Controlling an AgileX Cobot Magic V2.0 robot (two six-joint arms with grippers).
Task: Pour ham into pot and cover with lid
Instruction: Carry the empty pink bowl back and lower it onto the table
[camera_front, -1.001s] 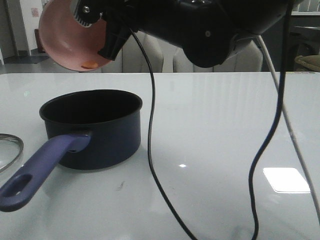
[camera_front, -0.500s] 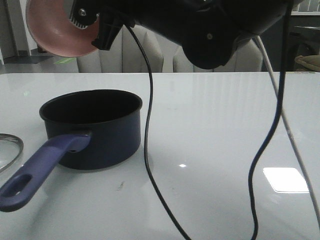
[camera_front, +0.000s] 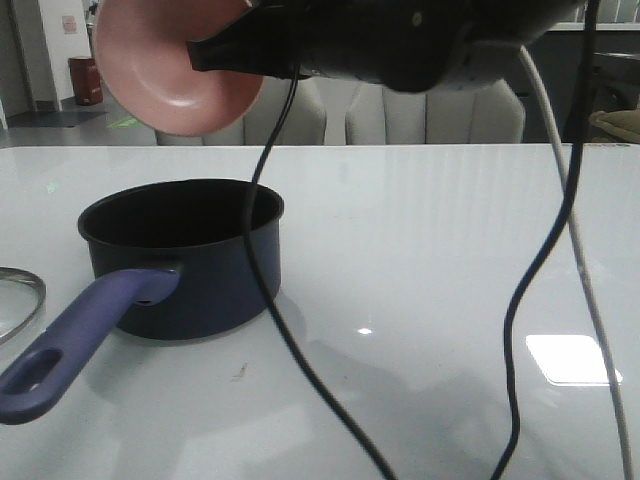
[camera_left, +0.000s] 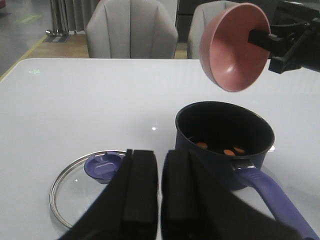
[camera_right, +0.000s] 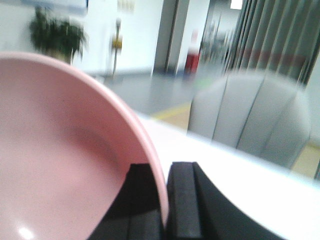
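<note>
While the right gripper (camera_right: 165, 200) is pinching the tipped pink bowl's (camera_front: 175, 75) rim, ham slices (camera_left: 220, 148) are lying in the saucepan (camera_front: 185, 255). Left gripper (camera_left: 160, 200), fingers nearly together and holding nothing, is waiting near the glass lid (camera_left: 95, 177) at the pan's nine o'clock.

Right gripper (camera_right: 165, 200), carried high on its arm, fingers clamped on the rim of the tilted pink bowl (camera_right: 60, 160), one finger inside and one outside. Left gripper (camera_left: 159, 200), held low, fingers nearly closed with a narrow gap, holding nothing.

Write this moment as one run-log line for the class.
right gripper: shut on pink bowl, tipped above pot | ham: in pot | lid: on table | left gripper: shut, empty
</note>
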